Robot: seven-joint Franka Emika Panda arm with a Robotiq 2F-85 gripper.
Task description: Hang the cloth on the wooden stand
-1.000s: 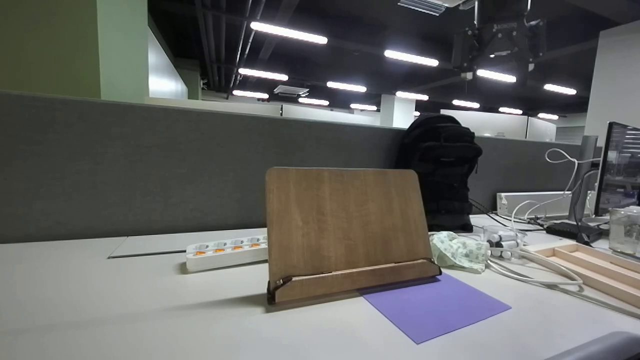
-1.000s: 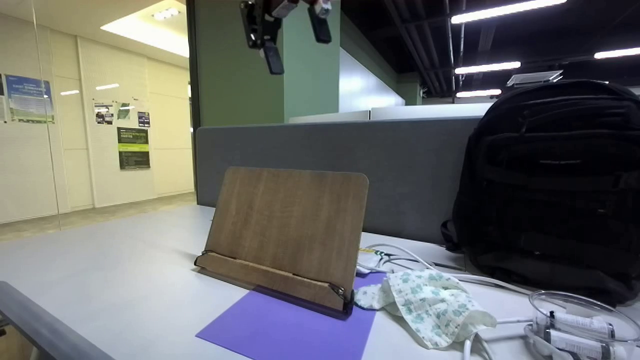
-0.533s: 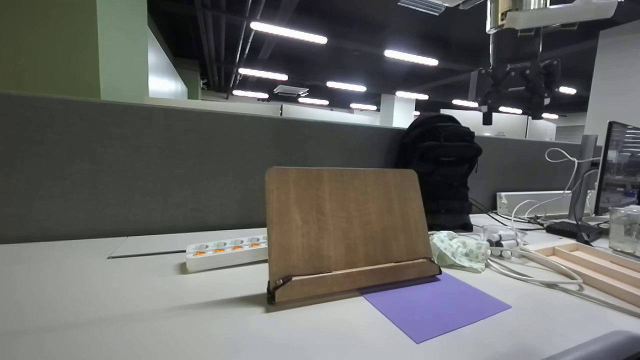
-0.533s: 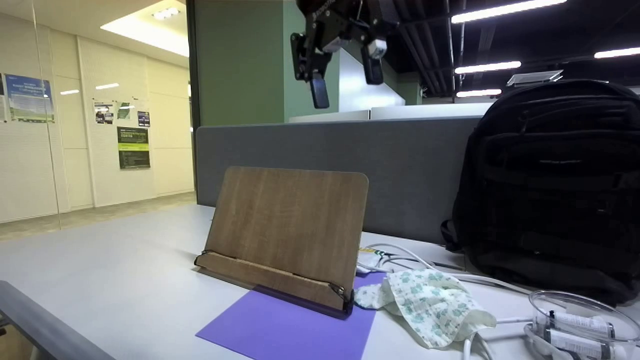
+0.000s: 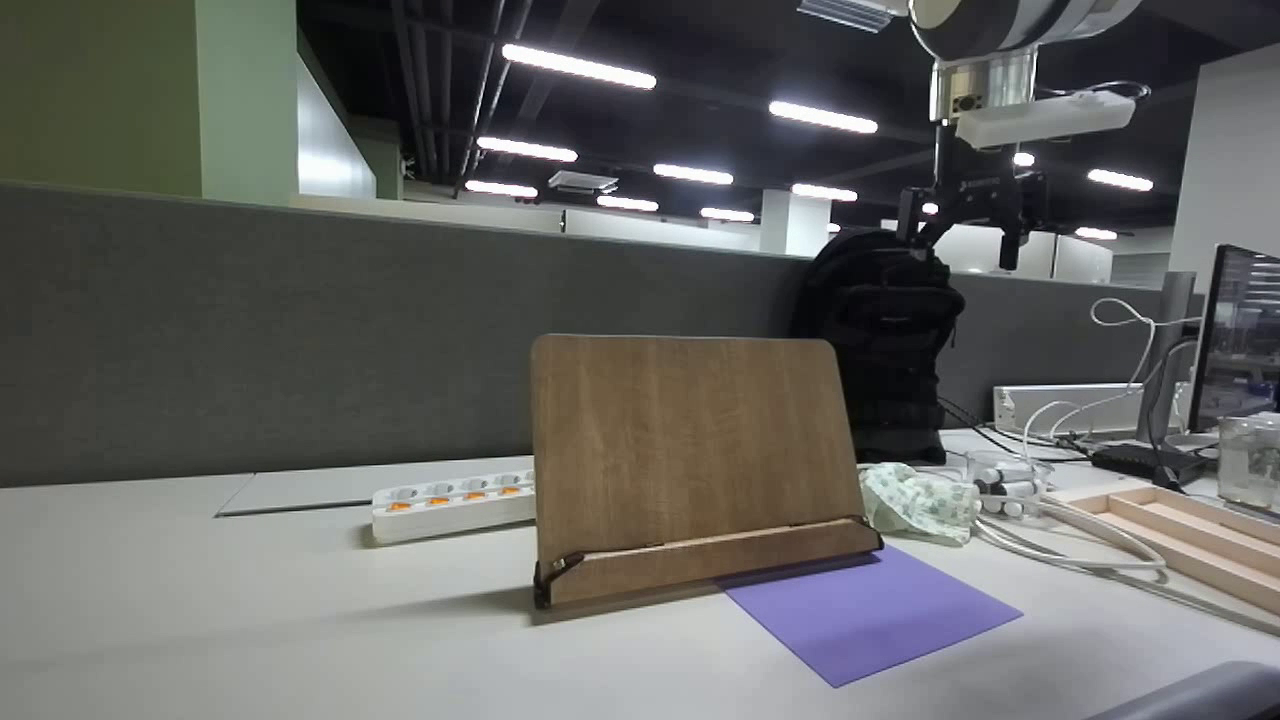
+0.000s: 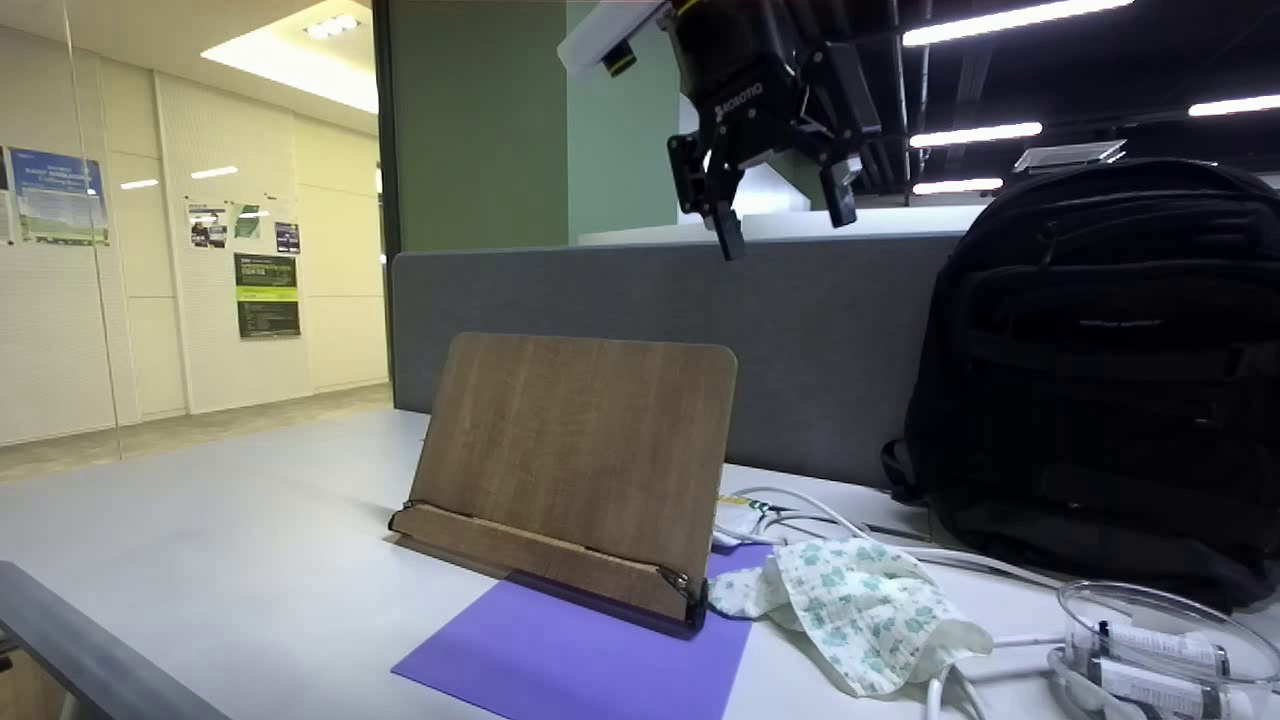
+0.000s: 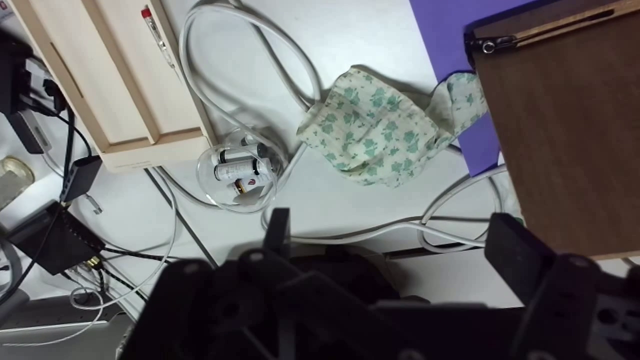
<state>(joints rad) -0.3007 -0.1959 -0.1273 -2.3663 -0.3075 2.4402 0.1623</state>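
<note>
The cloth (image 6: 860,610) is lying crumpled on the desk (image 6: 230,540) beside the stand (image 6: 580,450), one end reaching close to the stand's lower corner; I cannot tell whether they are touching. That end is resting on the purple sheet (image 6: 590,655), which is running partly under the stand. The stand's board is leaning back above its ledge.

High above the stand's cloth side, the gripper (image 6: 789,232) is hanging with its fingers pointing down. Its jaws are standing wide apart and gripping nothing. In an exterior view it is leaning a little, one fingertip sitting lower than the other. Over it the arm (image 5: 985,25) is showing only its last links, the wrist standing nearly upright, a white bar (image 5: 1045,118) jutting sideways from it.

Farther from the stand than the cloth, a dish (image 6: 1245,645) is holding small bottles (image 7: 235,170), and past it a wooden tray (image 7: 155,155) is lying. On the cloth's side and farther back than the stand, a backpack (image 6: 1100,400) is standing. A power strip (image 5: 455,512), partly hidden, is showing on the stand's opposite side, and a partition (image 6: 600,295) is running behind the stand.
</note>
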